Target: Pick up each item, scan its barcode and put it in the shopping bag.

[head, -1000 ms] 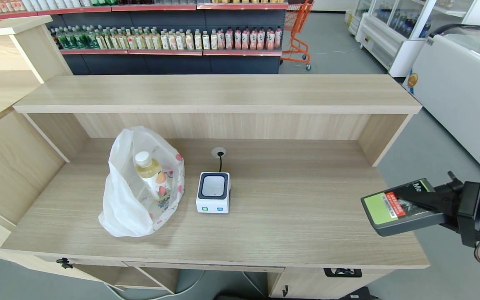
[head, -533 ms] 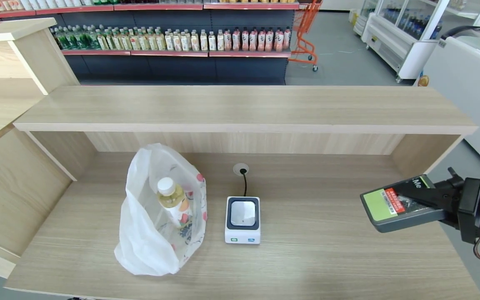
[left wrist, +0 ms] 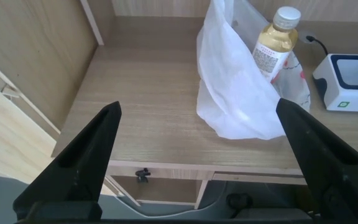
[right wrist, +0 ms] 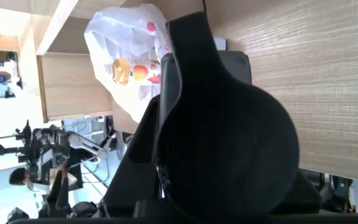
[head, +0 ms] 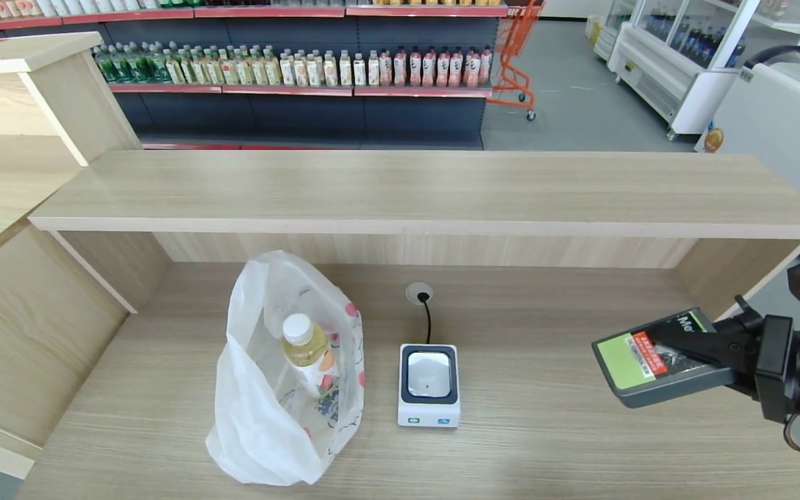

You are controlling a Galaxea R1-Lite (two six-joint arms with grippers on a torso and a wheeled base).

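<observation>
My right gripper is shut on a dark flat box with a green and red label, held above the counter's right end. A white scanner with a dark glass top sits mid-counter, its window facing up. Left of it stands the white shopping bag, open at the top, with a yellow drink bottle upright inside. In the left wrist view my left gripper hangs open and empty off the counter's front left corner, with the bag, bottle and scanner beyond it.
A raised wooden ledge runs along the back of the counter, and a side panel closes its left end. The scanner's cable goes to a hole behind it. Drink shelves and a freezer stand beyond.
The head camera has shifted, so the counter, bag and scanner sit lower and further right in the picture. My right gripper keeps hold of the box, now over the counter's right end.
</observation>
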